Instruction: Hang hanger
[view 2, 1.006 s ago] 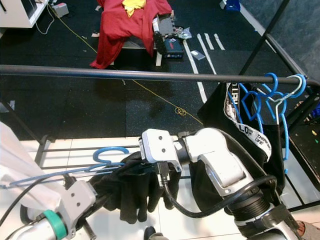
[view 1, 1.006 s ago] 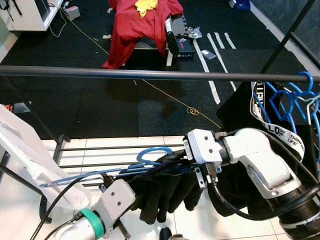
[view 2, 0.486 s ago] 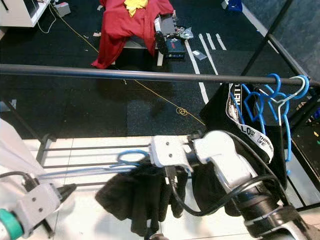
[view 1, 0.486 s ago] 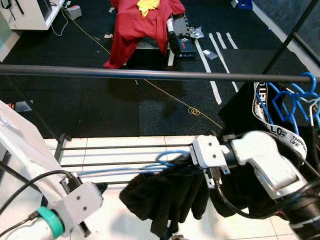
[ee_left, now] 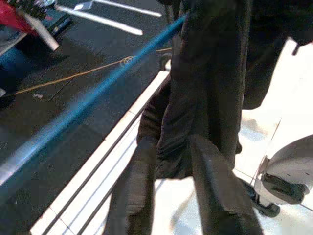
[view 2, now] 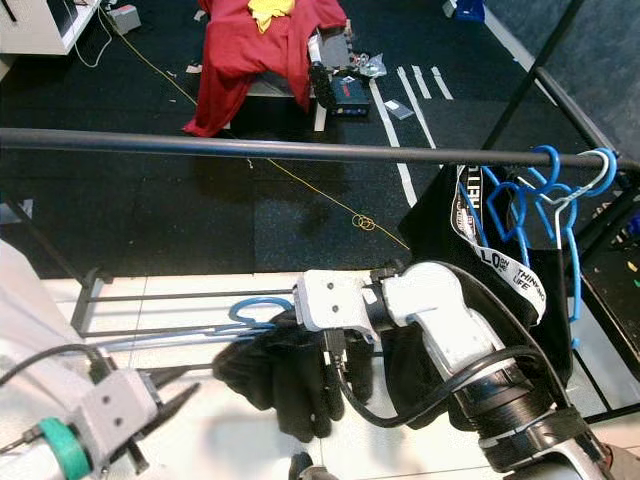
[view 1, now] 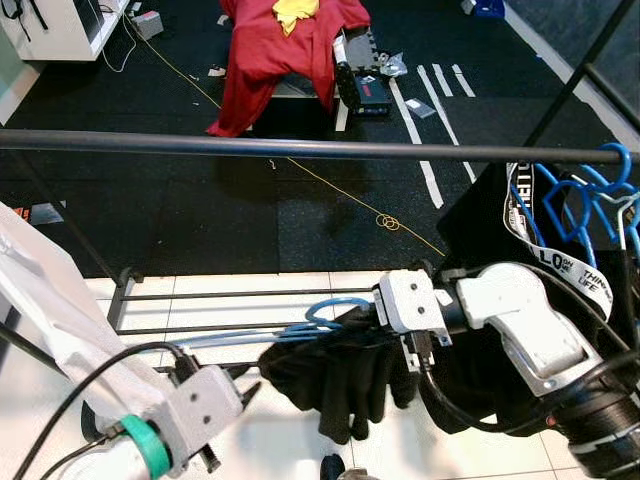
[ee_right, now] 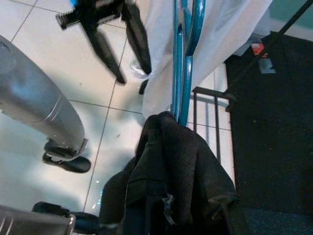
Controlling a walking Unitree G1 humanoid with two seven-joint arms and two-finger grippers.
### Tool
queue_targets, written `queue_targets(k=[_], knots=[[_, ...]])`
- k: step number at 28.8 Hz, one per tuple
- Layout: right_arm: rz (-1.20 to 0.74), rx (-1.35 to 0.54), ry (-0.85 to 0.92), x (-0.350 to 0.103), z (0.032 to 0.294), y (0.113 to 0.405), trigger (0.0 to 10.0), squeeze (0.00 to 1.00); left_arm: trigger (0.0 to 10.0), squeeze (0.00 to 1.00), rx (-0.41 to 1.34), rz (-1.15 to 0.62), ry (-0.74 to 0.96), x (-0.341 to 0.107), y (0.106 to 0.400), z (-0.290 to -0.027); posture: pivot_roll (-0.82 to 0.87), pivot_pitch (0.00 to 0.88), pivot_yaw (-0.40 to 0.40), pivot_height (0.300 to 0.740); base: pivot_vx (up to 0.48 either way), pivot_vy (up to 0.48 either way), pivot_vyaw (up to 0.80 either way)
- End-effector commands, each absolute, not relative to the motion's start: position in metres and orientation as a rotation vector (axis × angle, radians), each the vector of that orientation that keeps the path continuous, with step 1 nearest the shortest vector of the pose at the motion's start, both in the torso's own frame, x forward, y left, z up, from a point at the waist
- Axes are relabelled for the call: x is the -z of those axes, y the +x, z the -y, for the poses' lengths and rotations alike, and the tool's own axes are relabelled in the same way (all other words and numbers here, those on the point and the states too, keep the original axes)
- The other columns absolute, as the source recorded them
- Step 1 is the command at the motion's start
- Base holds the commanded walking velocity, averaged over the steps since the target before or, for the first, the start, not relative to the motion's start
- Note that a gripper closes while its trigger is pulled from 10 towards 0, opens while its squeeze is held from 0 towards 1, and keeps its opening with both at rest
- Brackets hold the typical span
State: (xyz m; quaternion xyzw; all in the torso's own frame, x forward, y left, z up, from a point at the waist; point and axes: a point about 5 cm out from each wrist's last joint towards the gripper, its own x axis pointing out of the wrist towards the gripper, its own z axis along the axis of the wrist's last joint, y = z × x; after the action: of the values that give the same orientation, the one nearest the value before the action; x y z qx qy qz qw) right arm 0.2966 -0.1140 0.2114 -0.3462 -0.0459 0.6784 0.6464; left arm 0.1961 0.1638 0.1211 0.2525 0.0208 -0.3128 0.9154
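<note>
A blue hanger (view 1: 333,306) carrying a black garment (view 1: 345,385) lies roughly level, well below the black clothes rail (view 1: 300,149). My right gripper (view 1: 365,322) grips the hanger near its hook, with its fingers buried in the garment. The hanger's long arm (ee_right: 181,73) points toward my left gripper (view 1: 246,380). That gripper is open, low at the left, just clear of the hanger's tip and of the cloth. In the left wrist view its fingers (ee_left: 215,196) stand spread with the garment (ee_left: 215,73) just beyond them.
Several blue hangers with black clothes (view 1: 585,205) hang at the rail's right end. A white garment (view 1: 50,300) hangs at the left. The rack's low bars (view 1: 250,295) run under the hanger. A chair draped in red cloth (view 1: 280,45) stands far behind.
My left gripper has let go of the hanger and garment and pulled back down and left, open. The right gripper keeps the hanger, which shifted slightly right and back.
</note>
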Motion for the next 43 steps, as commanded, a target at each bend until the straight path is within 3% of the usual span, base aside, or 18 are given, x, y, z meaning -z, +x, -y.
queue_targets(k=[1, 5, 9, 16, 17, 18, 19, 31, 40, 43], knots=[[0.157, -1.536, -0.782, -0.219, 0.114, 0.297, 0.0, 0.0, 10.0, 1.0, 0.657, -0.083, 0.511, -0.112, 0.193, -0.161, -0.05, 0.166, 0.001, 0.74, 0.0, 0.0, 0.0], [0.175, -1.532, -0.769, -0.223, 0.112, 0.297, 0.0, 0.0, 10.0, 1.0, 0.629, -0.075, 0.482, -0.11, 0.196, -0.158, -0.05, 0.168, -0.005, 0.74, 0.0, 0.0, 0.0], [0.194, -1.574, -0.733, -0.23, 0.106, 0.293, 0.0, 0.0, 10.0, 1.0, 0.45, -0.016, 0.467, -0.114, 0.211, -0.16, -0.05, 0.168, -0.012, 0.74, 0.0, 0.0, 0.0], [0.196, -1.579, -0.732, -0.232, 0.106, 0.292, 0.0, 0.0, 10.0, 1.0, 0.421, -0.021, 0.477, -0.116, 0.209, -0.166, -0.05, 0.168, -0.013, 0.74, 0.0, 0.0, 0.0], [0.201, -1.579, -0.729, -0.233, 0.106, 0.293, 0.0, 0.0, 10.0, 0.33, 0.434, -0.033, 0.481, -0.114, 0.205, -0.166, -0.04, 0.169, -0.015, 0.74, 0.0, 0.0, 0.0], [0.201, -1.579, -0.729, -0.233, 0.106, 0.293, 0.0, 0.0, 10.0, 0.33, 0.434, -0.033, 0.481, -0.114, 0.205, -0.166, -0.04, 0.169, -0.015, 0.74, 0.0, 0.0, 0.0], [0.212, -1.575, -0.723, -0.235, 0.104, 0.294, 0.0, 0.0, 0.0, 0.0, 0.46, -0.043, 0.464, -0.111, 0.202, -0.162, -0.04, 0.168, -0.014, 0.74, 0.0, 0.0, 0.0], [0.277, -1.559, -0.696, -0.251, 0.095, 0.298, 0.0, 0.0, 0.0, 0.0, 0.469, -0.013, 0.391, -0.107, 0.212, -0.14, -0.05, 0.163, -0.015, 0.74, 0.0, 0.0, 0.0], [0.265, -1.557, -0.701, -0.249, 0.098, 0.299, 0.0, 0.0, 0.0, 0.0, 0.466, -0.007, 0.416, -0.11, 0.21, -0.15, -0.05, 0.162, -0.012, 0.74, 0.0, 0.0, 0.0], [0.248, -1.552, -0.71, -0.246, 0.101, 0.299, 0.0, 0.0, 0.0, 0.0, 0.458, 0.0, 0.504, -0.115, 0.204, -0.166, -0.04, 0.162, -0.01, 0.74, 0.0, 0.0, 0.0]])
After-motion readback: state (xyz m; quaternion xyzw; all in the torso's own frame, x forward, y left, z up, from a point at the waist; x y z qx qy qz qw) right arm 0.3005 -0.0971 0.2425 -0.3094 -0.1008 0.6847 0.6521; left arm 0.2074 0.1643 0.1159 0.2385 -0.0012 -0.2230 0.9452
